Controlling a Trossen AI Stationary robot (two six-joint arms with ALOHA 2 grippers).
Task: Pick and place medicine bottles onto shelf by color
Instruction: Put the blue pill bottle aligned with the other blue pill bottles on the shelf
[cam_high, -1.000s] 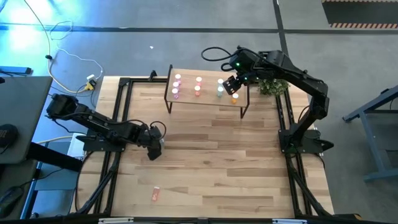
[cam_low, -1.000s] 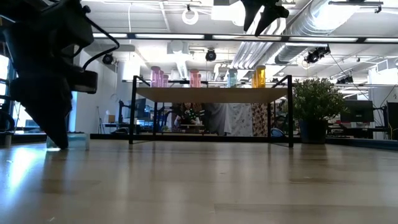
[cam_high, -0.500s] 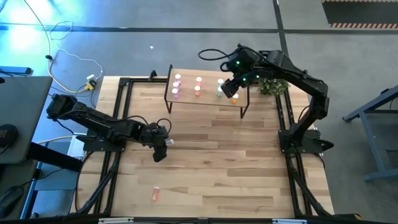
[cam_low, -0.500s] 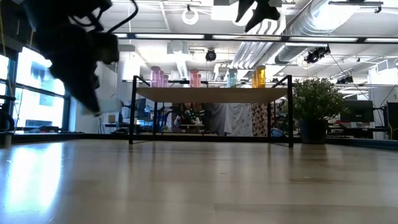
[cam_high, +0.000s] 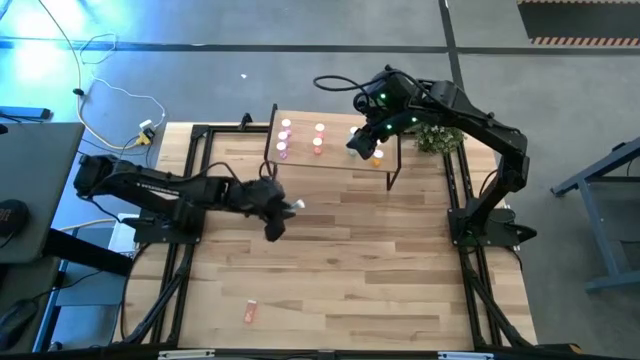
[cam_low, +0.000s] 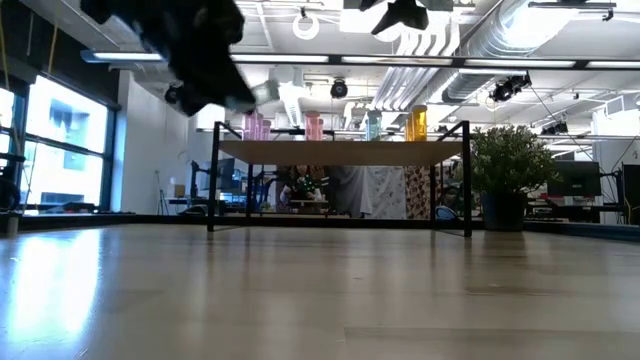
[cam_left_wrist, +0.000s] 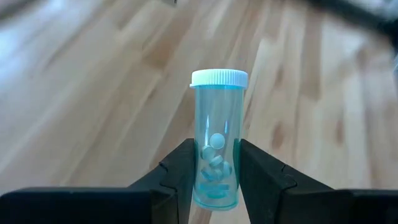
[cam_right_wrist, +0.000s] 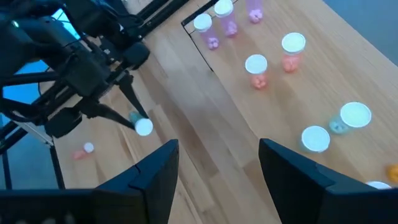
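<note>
While carried: the green bottle (cam_left_wrist: 216, 137) sits pinched between the left gripper's (cam_left_wrist: 214, 180) two dark fingers, which close on its lower body.

Long axis: in the left wrist view it runs straight out from the fingers, white cap at the far end, pale tablets showing through the wall.

Direction: in the right wrist view the bottle (cam_right_wrist: 140, 124) juts from the gripper tip cap first; in the high view the cap (cam_high: 297, 206) points toward the right side of the table.

Left gripper position: over the middle of the tabletop (cam_high: 350, 270), on the near side of the shelf (cam_high: 335, 160); in the low view it (cam_low: 215, 60) hangs high, above shelf level.

Right gripper: above the shelf's right end (cam_high: 362, 140); its fingers (cam_right_wrist: 155, 168) stand wide apart with nothing between them.

Shelf contents: capped bottles standing upright, caps up. Pink ones (cam_high: 284, 137) at the left end, salmon-red ones (cam_high: 318, 138) next, then green (cam_right_wrist: 347, 118), with an orange one (cam_high: 377, 156) at the right end.

Low view of shelf: pink (cam_low: 256, 125), salmon (cam_low: 314, 126), green (cam_low: 373, 125) and orange (cam_low: 416, 122) bottles in a row along the board.

Loose bottle: one salmon-red bottle (cam_high: 249, 313) lies on its side on the tabletop, near the front left, well apart from both grippers.
</note>
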